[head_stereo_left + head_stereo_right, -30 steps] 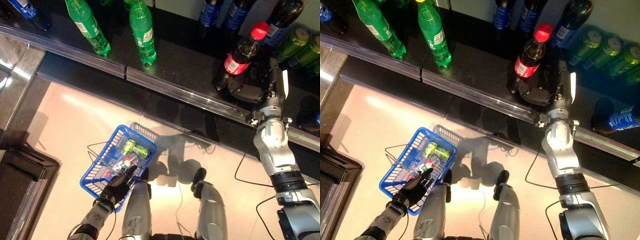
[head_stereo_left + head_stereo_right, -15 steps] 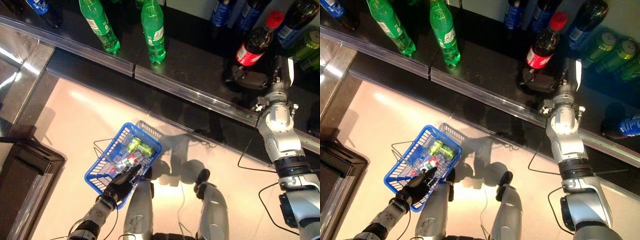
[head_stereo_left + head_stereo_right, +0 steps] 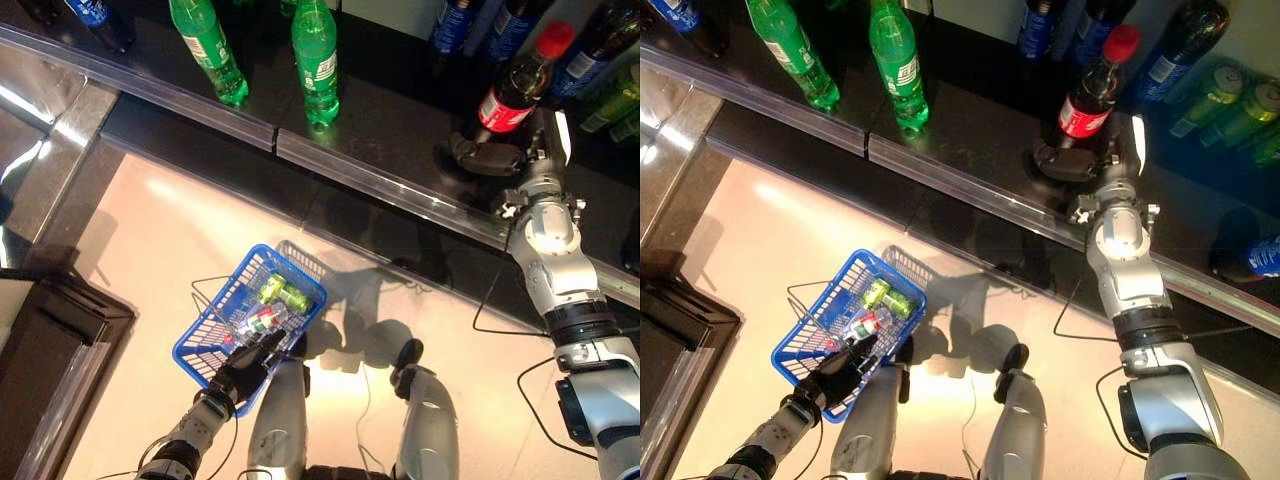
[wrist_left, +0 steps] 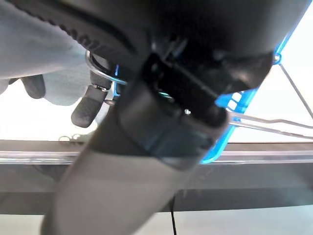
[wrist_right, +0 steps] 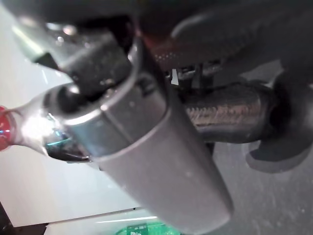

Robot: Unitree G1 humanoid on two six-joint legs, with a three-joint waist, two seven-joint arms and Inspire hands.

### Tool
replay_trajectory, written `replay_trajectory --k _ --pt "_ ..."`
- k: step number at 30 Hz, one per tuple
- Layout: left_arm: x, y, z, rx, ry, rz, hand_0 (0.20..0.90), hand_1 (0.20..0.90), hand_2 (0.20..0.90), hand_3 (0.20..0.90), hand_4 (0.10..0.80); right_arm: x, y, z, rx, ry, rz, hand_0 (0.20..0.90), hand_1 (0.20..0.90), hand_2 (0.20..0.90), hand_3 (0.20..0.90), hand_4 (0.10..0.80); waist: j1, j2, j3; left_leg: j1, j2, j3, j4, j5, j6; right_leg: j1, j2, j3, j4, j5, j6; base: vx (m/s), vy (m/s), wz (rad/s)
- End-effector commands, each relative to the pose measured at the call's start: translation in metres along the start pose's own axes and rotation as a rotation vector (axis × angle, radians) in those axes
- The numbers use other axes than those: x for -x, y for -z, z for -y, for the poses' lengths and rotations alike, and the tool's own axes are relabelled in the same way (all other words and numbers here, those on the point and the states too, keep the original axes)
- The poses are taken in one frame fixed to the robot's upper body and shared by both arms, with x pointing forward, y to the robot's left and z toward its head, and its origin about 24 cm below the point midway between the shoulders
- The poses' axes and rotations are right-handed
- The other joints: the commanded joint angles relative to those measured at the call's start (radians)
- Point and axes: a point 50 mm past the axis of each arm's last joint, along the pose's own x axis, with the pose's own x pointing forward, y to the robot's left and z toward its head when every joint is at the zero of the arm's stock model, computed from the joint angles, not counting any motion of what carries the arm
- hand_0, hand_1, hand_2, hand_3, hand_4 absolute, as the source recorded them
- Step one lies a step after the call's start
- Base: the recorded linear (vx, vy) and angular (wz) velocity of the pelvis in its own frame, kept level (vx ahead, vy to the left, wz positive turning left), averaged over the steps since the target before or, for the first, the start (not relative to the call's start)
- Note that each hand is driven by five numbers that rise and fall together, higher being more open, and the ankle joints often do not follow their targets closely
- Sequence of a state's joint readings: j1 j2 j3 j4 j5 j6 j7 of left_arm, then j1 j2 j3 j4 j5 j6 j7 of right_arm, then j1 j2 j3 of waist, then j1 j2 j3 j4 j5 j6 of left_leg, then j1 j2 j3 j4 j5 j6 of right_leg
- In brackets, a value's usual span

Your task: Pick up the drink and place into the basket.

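Note:
A dark cola bottle (image 3: pixel 505 95) with a red cap and red label stands on the black shelf (image 3: pixel 380 130), leaning a little. My right hand (image 3: pixel 490 158) is open beside its base, and the bottle fills the right wrist view (image 5: pixel 146 142). Low on the floor side, the blue wire basket (image 3: pixel 215 300) holds green cans (image 3: pixel 280 293) and a small bottle (image 3: pixel 258 320). My left hand (image 3: pixel 245 365) is at the basket's near rim, its fingers (image 4: pixel 88 105) curled on the wire handle (image 4: pixel 95 66).
Two green bottles (image 3: pixel 205 50) (image 3: pixel 318 60) stand at the shelf's left. Dark blue-labelled bottles (image 3: pixel 455 20) line the back, and green cans (image 3: pixel 1230 105) lie at the right. A silver rail (image 3: pixel 380 185) edges the shelf front. A dark box (image 3: pixel 50 350) sits at the lower left.
The head view has shifted. My right hand stays open beside the cola bottle and has edged slightly left. The left hand keeps hold of the basket.

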State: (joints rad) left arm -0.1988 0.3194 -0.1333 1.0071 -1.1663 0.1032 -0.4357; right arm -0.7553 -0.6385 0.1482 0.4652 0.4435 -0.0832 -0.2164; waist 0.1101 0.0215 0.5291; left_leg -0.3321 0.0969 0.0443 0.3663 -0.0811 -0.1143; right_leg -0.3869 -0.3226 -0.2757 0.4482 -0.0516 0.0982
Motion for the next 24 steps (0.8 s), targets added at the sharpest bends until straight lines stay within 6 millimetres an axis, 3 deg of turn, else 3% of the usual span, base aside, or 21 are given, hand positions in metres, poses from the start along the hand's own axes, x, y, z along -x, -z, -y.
replay_trajectory --k 1,5,6,7,8,24 --pt "0.005 0.018 0.013 -0.015 0.168 -0.065 0.3 0.3 0.3 0.2 0.1 -0.024 -0.078 0.008 0.01 -0.021 0.267 0.851 0.851 0.851 0.842 0.742 0.021 0.022 -0.064 0.013 -0.013 0.017 -0.013 0.042 0.077 0.043 0.002 -0.001 -0.031 0.035 0.008 0.0 0.0 0.0" --pt "0.005 0.019 0.013 -0.017 0.171 -0.069 0.3 0.3 0.3 0.2 0.1 -0.025 -0.078 0.005 -0.003 -0.032 0.261 0.815 0.815 0.815 0.801 0.701 0.021 0.023 -0.064 0.015 -0.014 0.02 -0.016 0.042 0.077 0.046 0.001 -0.004 -0.033 0.035 0.008 0.0 0.0 0.0" --pt "0.004 0.019 0.014 -0.016 0.174 -0.07 0.3 0.3 0.3 0.2 0.1 -0.025 -0.079 0.003 -0.004 -0.038 0.264 0.556 0.556 0.556 0.499 0.399 0.021 0.024 -0.064 0.016 -0.015 0.02 -0.017 0.042 0.078 0.046 0.001 -0.004 -0.034 0.035 0.008 0.0 0.0 0.0" --pt "0.004 0.02 0.015 -0.016 0.175 -0.07 0.3 0.3 0.3 0.2 0.1 -0.025 -0.079 0.003 -0.004 -0.04 0.266 0.495 0.495 0.495 0.428 0.328 0.022 0.024 -0.064 0.016 -0.015 0.021 -0.017 0.041 0.078 0.046 0.0 -0.005 -0.034 0.034 0.007 0.0 0.0 0.0" --pt "0.004 0.02 0.015 -0.018 0.177 -0.072 0.3 0.3 0.3 0.2 0.1 -0.026 -0.08 0.001 -0.004 -0.048 0.268 0.3 0.3 0.3 0.2 0.1 0.023 0.025 -0.063 0.017 -0.016 0.021 -0.019 0.042 0.078 0.047 0.0 -0.007 -0.035 0.035 0.007 0.0 0.0 0.0" --pt "0.002 0.02 0.017 -0.019 0.185 -0.068 0.3 0.3 0.3 0.2 0.1 -0.024 -0.084 -0.003 -0.016 -0.051 0.3 0.3 0.3 0.3 0.2 0.1 0.019 0.029 -0.06 0.026 -0.021 0.029 -0.03 0.043 0.082 0.046 -0.002 -0.01 -0.038 0.04 0.009 -0.003 0.002 0.02"
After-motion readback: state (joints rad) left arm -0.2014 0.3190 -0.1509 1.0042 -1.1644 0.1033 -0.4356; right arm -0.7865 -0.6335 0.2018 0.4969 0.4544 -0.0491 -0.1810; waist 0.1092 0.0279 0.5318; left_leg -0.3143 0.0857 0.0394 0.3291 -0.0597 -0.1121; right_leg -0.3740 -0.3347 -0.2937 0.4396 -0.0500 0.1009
